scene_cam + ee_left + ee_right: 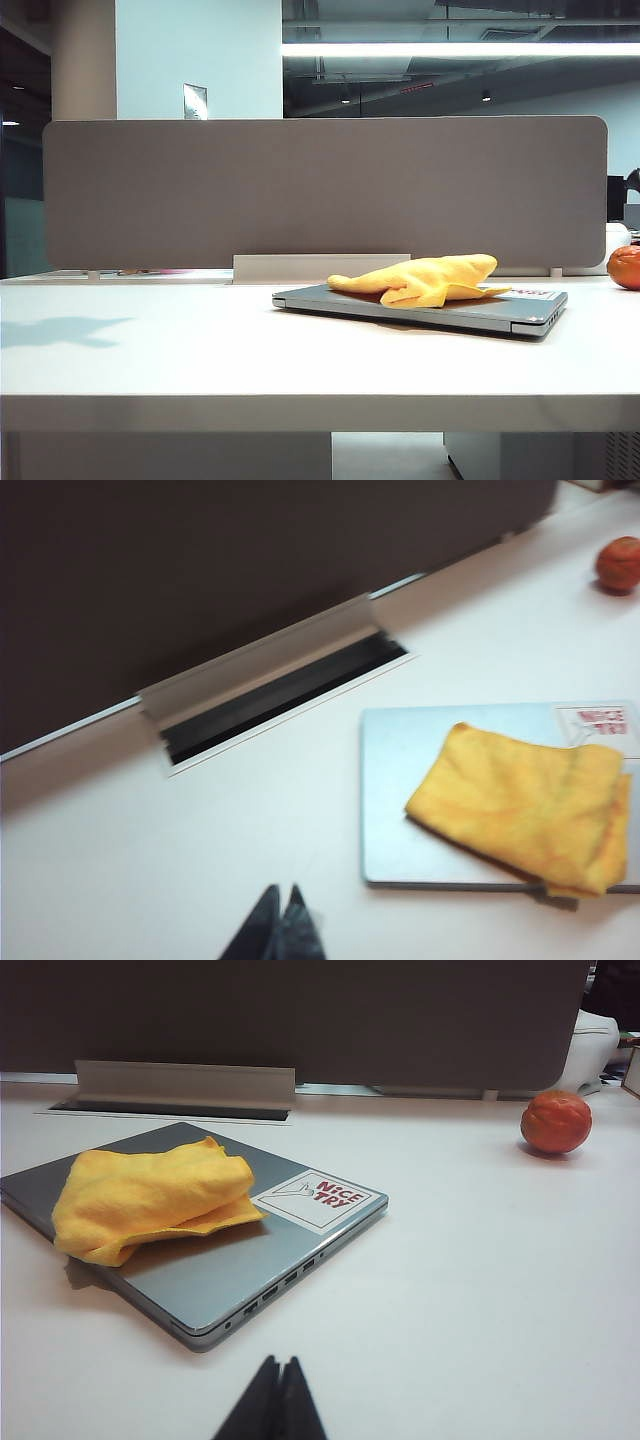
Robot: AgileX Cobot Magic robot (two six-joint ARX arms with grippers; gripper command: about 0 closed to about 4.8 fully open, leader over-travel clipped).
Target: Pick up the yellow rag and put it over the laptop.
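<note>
Crumpled yellow rag [150, 1203] on laptop [240, 1270]; both hands [282, 893] [279, 1364] seemingly closed.

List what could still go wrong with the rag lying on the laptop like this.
1. The yellow rag lies bunched and leaves much of the laptop lid bare, so the cover may count as incomplete.
2. One rag corner overhangs the laptop's edge; a nudge could drag it off.
3. The left gripper, jaws shut and empty, is high above the table; the right gripper, likewise shut and empty, is closer to the laptop.
</note>
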